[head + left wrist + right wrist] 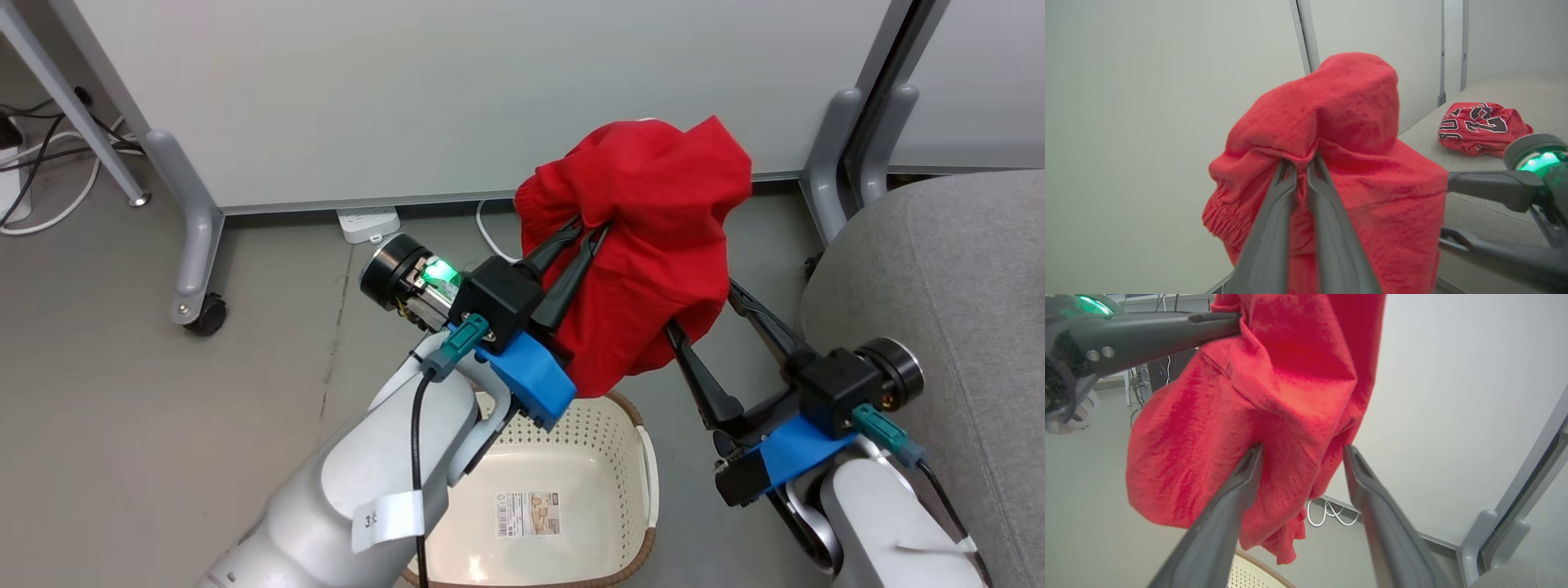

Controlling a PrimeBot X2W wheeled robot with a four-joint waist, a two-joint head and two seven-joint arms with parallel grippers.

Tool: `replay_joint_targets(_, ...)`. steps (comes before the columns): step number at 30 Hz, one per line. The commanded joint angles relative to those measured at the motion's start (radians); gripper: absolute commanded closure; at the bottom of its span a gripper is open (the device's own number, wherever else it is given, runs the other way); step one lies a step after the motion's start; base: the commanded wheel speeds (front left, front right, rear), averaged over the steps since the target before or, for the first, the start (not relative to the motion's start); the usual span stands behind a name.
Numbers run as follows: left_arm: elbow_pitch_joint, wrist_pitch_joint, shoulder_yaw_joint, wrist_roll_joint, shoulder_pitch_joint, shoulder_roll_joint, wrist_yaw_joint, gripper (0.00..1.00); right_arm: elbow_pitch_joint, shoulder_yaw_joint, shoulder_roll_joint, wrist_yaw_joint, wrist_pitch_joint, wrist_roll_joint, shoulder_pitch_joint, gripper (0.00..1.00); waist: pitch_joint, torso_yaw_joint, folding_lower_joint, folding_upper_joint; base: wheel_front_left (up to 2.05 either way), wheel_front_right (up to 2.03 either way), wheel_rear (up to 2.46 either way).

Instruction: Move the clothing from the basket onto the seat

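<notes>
The left gripper (589, 229) has its two long dark fingers pinched together on a fold of the plain red garment (653, 237), holding it in the air over the far rim of the basket (600, 425). The cloth is soft and fleecy-looking, bunched into a rounded hump with a gathered elastic hem at one edge. The right gripper (1303, 451) sits beside the hanging cloth with its jaws spread wide; one finger seems to brush the fabric, though I can't be sure it touches. The basket is cream perforated plastic with a brown woven-look rim and a paper label (528, 513) on its floor. On the grey upholstered seat (939, 286) lies the jersey (1482, 128) — crumpled, black-and-white lettering showing.
</notes>
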Motion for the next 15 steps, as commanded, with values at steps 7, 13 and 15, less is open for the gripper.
replay_joint_targets(7, 0.005, -0.003, -0.006, 0.014, -0.026, -0.018, -0.009, 1.00, 0.076, 0.040, 0.011, 0.000, -0.003, 0.001, -0.096, 0.00, 0.018, 0.015, 0.0000, -0.0001, 0.00, 0.00, 0.00)
replay_joint_targets(13, 0.014, -0.003, -0.001, 0.020, -0.031, -0.026, -0.018, 1.00, 0.099, 0.060, 0.020, 0.000, -0.003, 0.021, -0.138, 1.00, 0.022, 0.016, 0.0000, -0.0001, 0.00, 0.00, 0.00)
replay_joint_targets(15, 0.016, -0.003, 0.002, 0.022, -0.030, -0.029, -0.019, 1.00, 0.098, 0.063, 0.020, 0.000, -0.003, 0.028, -0.147, 1.00, 0.020, 0.015, 0.0000, -0.0001, 0.00, 0.00, 0.00)
